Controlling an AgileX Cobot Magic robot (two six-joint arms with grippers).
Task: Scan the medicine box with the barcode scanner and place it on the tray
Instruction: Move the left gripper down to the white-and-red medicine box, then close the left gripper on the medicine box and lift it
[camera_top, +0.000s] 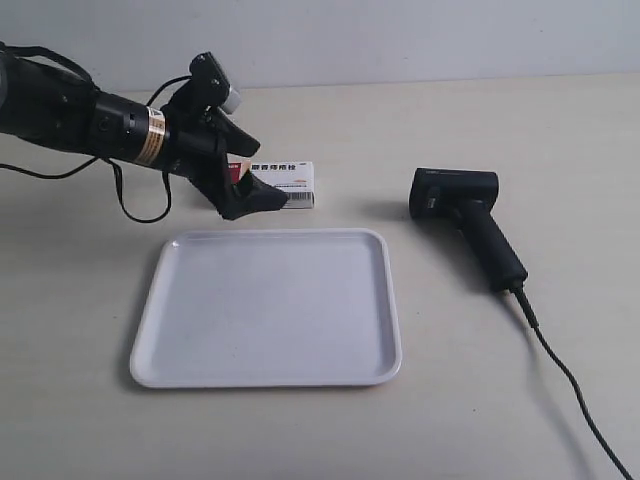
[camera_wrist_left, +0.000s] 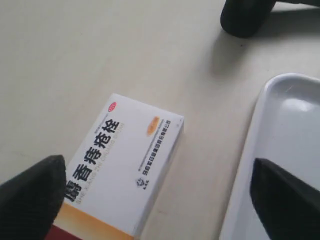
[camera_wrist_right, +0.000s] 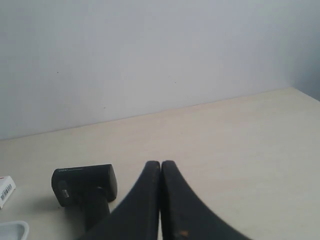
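Observation:
The medicine box (camera_top: 288, 183) lies flat on the table just behind the tray (camera_top: 270, 310), white with dark print and a red and tan end. My left gripper (camera_top: 243, 185) is open at that end, on the arm at the exterior view's left. In the left wrist view one finger (camera_wrist_left: 30, 197) overlaps the box (camera_wrist_left: 120, 165) and the other hangs over the tray's rim (camera_wrist_left: 260, 115). The black barcode scanner (camera_top: 465, 215) lies to the tray's right. My right gripper (camera_wrist_right: 160, 165) is shut on nothing, apart from the scanner (camera_wrist_right: 82, 185).
The scanner's black cable (camera_top: 570, 380) trails off toward the exterior view's lower right corner. A pale wall (camera_wrist_right: 150, 55) stands behind the table. The right arm does not show in the exterior view.

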